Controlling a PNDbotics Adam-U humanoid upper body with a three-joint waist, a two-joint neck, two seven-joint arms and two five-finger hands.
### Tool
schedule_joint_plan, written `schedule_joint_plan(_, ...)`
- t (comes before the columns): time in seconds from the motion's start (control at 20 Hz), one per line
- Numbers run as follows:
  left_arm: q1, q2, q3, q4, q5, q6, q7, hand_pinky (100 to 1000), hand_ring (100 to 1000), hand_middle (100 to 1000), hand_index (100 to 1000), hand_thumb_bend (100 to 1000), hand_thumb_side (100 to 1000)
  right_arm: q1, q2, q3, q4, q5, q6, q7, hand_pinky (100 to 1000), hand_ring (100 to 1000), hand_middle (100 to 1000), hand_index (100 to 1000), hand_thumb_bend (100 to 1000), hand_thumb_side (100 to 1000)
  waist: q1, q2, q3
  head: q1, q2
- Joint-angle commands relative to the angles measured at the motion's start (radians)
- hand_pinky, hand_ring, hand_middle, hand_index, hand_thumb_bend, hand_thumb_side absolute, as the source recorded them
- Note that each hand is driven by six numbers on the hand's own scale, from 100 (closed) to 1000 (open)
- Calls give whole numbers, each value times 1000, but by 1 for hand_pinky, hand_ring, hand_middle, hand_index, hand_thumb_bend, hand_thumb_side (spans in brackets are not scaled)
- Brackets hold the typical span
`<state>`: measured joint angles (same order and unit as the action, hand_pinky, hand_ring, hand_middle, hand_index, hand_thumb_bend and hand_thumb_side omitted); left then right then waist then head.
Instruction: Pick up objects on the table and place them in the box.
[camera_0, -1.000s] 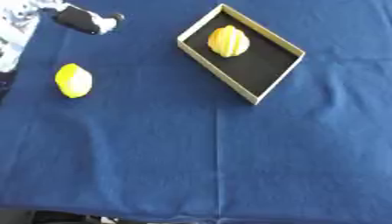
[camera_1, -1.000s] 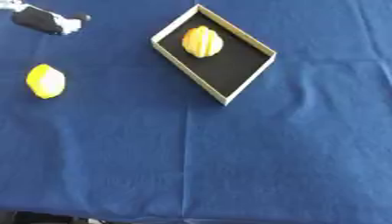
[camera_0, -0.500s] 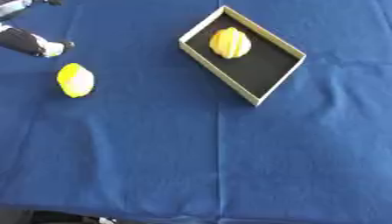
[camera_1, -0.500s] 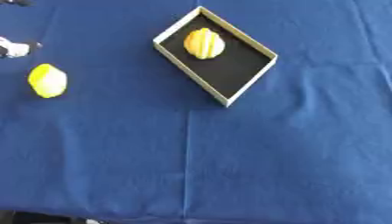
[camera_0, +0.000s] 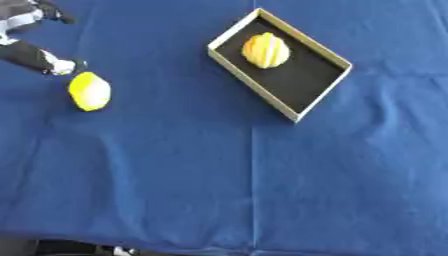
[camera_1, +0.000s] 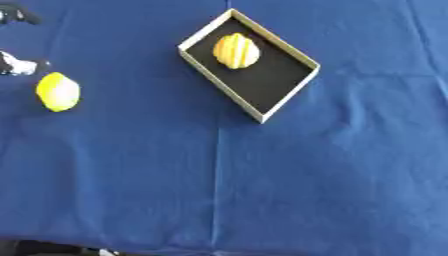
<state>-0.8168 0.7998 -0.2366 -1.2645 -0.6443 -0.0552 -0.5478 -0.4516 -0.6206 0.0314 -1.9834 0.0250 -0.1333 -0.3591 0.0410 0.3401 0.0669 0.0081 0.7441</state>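
While a croissant (camera_0: 265, 50) sits in the box (camera_0: 320, 89), the left hand (camera_0: 35, 56) hangs just beside the lemon (camera_0: 90, 91), to grab it; its fingers are spread.

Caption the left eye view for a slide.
Left hand beside a yellow fruit on the blue tablecloth; a croissant lies in the box.
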Motion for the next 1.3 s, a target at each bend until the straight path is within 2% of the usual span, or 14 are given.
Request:
schedule_joint_plan(0.05,-12,21,8,26,-3,0,-14,894,933,855,936,426,530,-8,-24,-13,-17,5,1,-5,841,838,751,816,100,829,-1,-21,-2,7,-11)
schedule_joint_plan(0.45,-9,-1,26,132,-44,2,-33,902,935,857,943,433,555,-3,-18,-15,-17,5,5,-11,841,838,749,815,100,830,-2,-18,-5,18,-13)
schedule_joint_plan(0.5,-8,-3,26,137,-43,-1,-34,902,935,857,944,463,549,-3,-17,-14,-17,5,6,-12,841,838,749,815,100,823,-3,-18,-5,18,-13)
schedule_joint_plan(0.55,-7,-5,25,140,-40,-4,-36,904,935,858,945,434,570,-2,-16,-14,-17,6,6,-12,841,838,750,815,100,830,-4,-17,-5,19,-14)
schedule_joint_plan(0.75,-7,-13,20,143,-27,-14,-43,909,937,861,948,434,602,1,-14,-14,-17,6,9,-14,841,838,749,815,100,831,-6,-16,-5,22,-13)
schedule_joint_plan(1.3,-18,-42,15,174,-28,-29,-51,911,934,859,945,434,585,7,-8,-13,-17,6,19,-18,842,838,748,813,100,834,-5,-14,-12,28,-14)
